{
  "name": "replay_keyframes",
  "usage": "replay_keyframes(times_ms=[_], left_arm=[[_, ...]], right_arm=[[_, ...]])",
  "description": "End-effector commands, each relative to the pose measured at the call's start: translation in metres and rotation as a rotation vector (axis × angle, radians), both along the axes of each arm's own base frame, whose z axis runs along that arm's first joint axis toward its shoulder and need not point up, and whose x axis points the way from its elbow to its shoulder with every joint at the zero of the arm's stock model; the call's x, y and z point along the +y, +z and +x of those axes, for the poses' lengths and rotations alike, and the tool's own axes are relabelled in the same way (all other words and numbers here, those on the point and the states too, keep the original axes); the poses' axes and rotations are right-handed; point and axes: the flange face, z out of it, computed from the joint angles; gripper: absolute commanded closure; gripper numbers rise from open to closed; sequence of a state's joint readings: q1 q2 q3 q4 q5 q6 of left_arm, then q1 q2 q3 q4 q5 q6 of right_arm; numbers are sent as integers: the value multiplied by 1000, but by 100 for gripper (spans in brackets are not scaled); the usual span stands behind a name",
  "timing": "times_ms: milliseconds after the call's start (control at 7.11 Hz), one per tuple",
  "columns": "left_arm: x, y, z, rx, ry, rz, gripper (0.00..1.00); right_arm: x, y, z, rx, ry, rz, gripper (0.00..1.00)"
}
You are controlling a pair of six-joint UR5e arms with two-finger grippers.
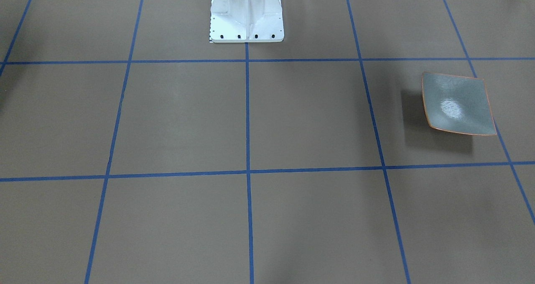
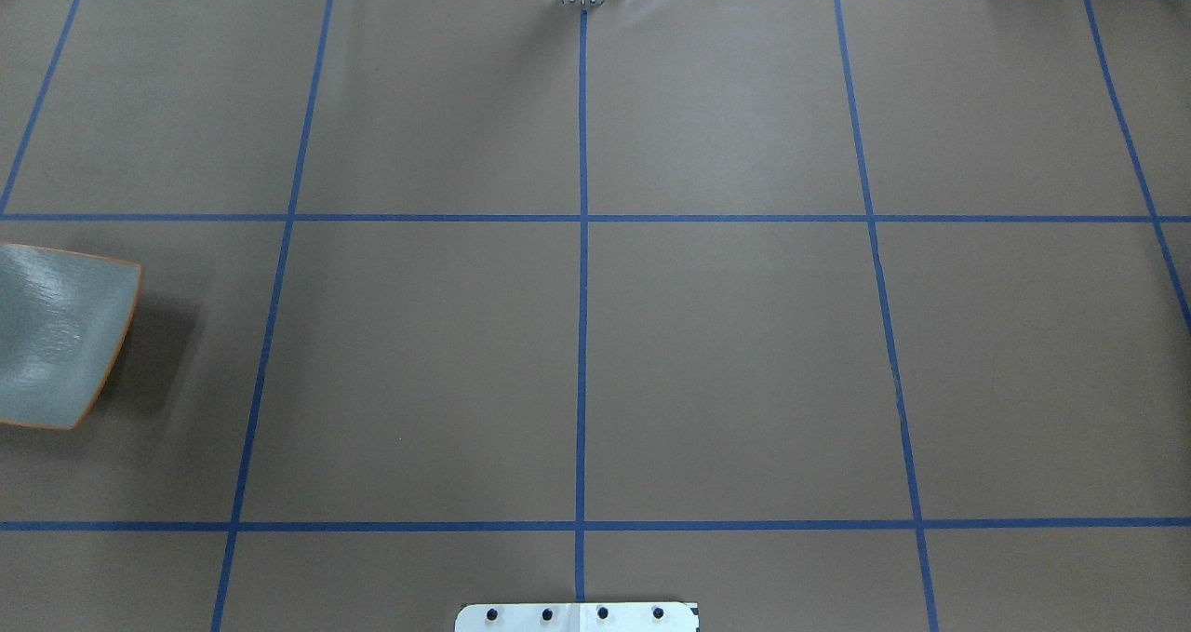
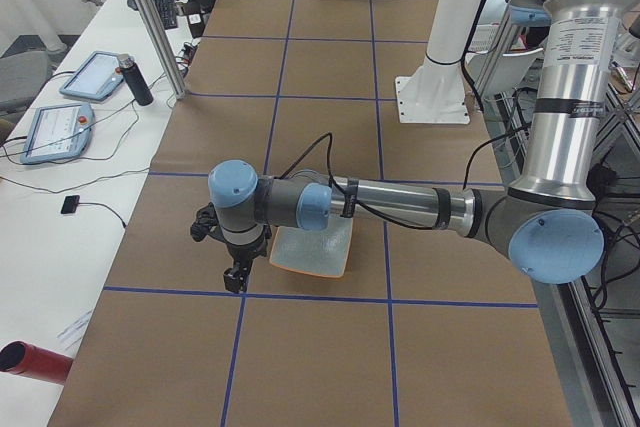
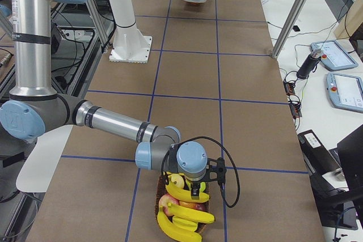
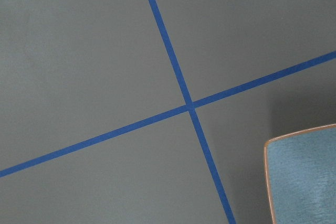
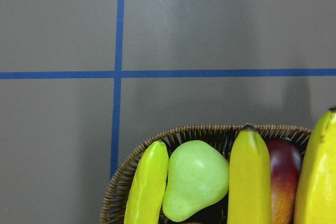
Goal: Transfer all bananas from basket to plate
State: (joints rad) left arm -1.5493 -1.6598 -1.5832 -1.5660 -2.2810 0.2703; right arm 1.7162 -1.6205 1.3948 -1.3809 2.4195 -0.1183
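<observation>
The wicker basket [image 6: 210,129] holds several yellow bananas [image 6: 250,179], one of them paler and greenish [image 6: 147,187], beside a green pear [image 6: 194,179] and a red fruit [image 6: 282,174]. In the exterior right view my right gripper [image 4: 195,189] hangs just over the bananas [image 4: 184,215] in the basket [image 4: 160,209]; I cannot tell whether it is open or shut. The grey-green plate [image 1: 457,104] with an orange rim lies bare. My left gripper [image 3: 235,275] hovers low beside the plate [image 3: 312,249], off its corner; its state cannot be told. A corner of the plate [image 5: 304,182] shows in the left wrist view.
The white robot base [image 1: 246,14] stands at the table's middle back. Blue tape lines grid the brown table. Two tablets [image 3: 55,127] and a red cylinder [image 3: 35,362] lie on the side bench, with an aluminium post [image 3: 150,22] along that edge.
</observation>
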Motion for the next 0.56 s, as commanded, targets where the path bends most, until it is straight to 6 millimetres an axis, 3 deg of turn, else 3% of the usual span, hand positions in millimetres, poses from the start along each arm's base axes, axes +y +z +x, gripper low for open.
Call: replay_keyframes(times_ms=[0,281,422], left_arm=[[0,-1,0,2,0,1,0],[0,-1,0,2,1,4,0],[-1,-2,0,2,1,8,0]], right_arm=[[-12,6,11,-11,-65,-77,0],[-13,12,15,64,-126,-91,0],[-13,28,16,71,-137,-118,0]])
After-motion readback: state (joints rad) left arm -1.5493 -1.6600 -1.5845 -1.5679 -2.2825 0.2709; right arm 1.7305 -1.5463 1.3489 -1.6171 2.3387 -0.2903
